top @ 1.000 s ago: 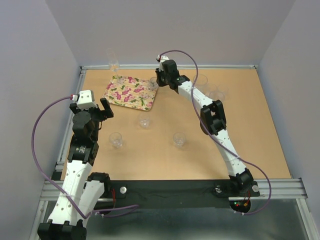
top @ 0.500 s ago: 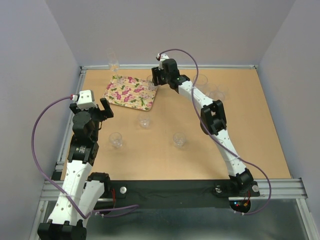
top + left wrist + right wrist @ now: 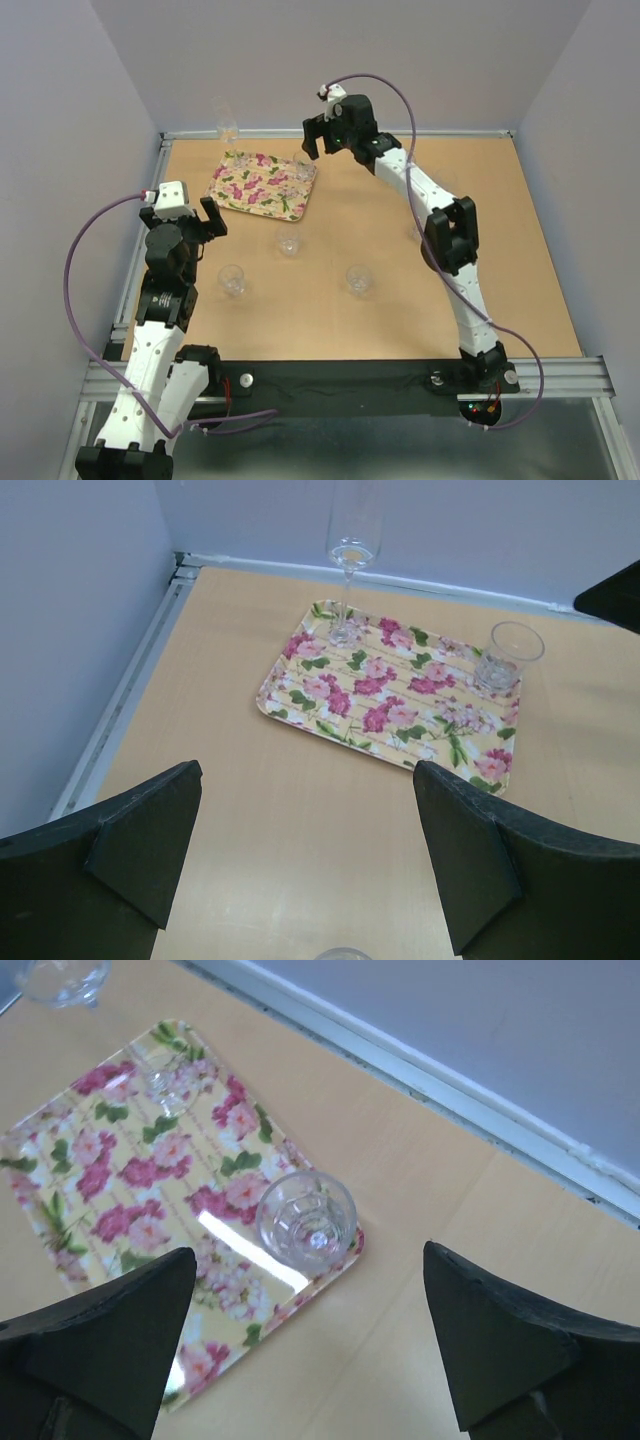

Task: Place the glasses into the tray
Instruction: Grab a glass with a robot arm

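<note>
Glasses (image 3: 232, 279) wait loose on the desk (image 3: 480, 200) mid-frame; one tumbler (image 3: 306, 1216) stands in the tray (image 3: 330, 705), at its right corner. Above it hangs the right gripper (image 3: 316, 150), wide and empty; a low sideways swing could topple it. The left gripper (image 3: 307, 780) is wide too.

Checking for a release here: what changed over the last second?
The right gripper lifted back from the small clear tumbler, which stands free on a corner of the flowered cream-yellow tray; its fingers are open. The left gripper, the stemmed glass and the loose glasses on the table stayed put.
</note>
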`<state>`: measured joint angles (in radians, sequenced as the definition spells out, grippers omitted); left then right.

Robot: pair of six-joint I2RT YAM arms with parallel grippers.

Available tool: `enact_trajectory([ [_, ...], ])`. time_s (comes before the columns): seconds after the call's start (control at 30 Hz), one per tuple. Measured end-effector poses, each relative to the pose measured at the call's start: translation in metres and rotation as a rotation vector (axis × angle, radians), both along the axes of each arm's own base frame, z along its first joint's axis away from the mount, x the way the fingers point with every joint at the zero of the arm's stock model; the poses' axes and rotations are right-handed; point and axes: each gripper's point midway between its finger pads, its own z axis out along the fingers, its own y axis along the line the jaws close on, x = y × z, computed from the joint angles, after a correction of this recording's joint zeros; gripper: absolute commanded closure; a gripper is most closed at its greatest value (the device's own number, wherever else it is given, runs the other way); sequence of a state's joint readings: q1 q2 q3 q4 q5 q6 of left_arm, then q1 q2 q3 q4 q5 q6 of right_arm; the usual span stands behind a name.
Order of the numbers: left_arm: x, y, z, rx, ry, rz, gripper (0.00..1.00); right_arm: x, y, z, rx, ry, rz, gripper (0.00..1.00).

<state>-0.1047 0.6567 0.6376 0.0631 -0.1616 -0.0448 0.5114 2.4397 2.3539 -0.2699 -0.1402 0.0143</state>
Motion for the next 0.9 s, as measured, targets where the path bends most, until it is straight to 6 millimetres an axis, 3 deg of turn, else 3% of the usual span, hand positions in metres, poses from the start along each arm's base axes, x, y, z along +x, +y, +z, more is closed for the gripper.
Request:
enact_trajectory([
  [0.2,-0.001,-0.004,0.001,-0.002,-0.007,-0.021,0.01,-0.042,-0.033,0.058,0.013,-0.034,0.152,0.00],
  [0.3,-0.001,-0.008,0.002,-0.006,-0.014,-0.045,0.01,-0.068,-0.071,0.081,0.040,-0.039,0.217,0.00],
  [0.33,-0.001,-0.010,0.002,-0.006,-0.016,-0.055,0.01,-0.084,-0.087,0.069,0.037,-0.007,0.249,0.00],
  [0.37,-0.001,-0.011,0.003,-0.008,-0.016,-0.064,0.01,-0.089,-0.101,0.085,0.044,-0.034,0.240,0.00],
  [0.4,0.000,-0.012,0.003,-0.009,-0.017,-0.071,0.01,-0.098,-0.119,0.087,0.041,-0.026,0.232,0.00],
  [0.43,0.000,-0.015,0.003,-0.012,-0.019,-0.082,0.01,-0.111,-0.135,0.085,0.033,-0.033,0.236,0.00],
  [0.53,0.000,-0.020,0.004,-0.017,-0.023,-0.109,0.01,-0.149,-0.157,0.077,0.010,-0.022,0.260,0.00],
  [0.73,0.007,-0.035,-0.003,-0.050,0.001,-0.181,0.01,-0.222,-0.170,0.057,-0.033,-0.025,0.317,0.00],
  [0.9,0.013,-0.053,-0.014,-0.130,0.057,-0.256,0.01,-0.259,-0.178,0.037,-0.038,-0.009,0.332,0.00],
])
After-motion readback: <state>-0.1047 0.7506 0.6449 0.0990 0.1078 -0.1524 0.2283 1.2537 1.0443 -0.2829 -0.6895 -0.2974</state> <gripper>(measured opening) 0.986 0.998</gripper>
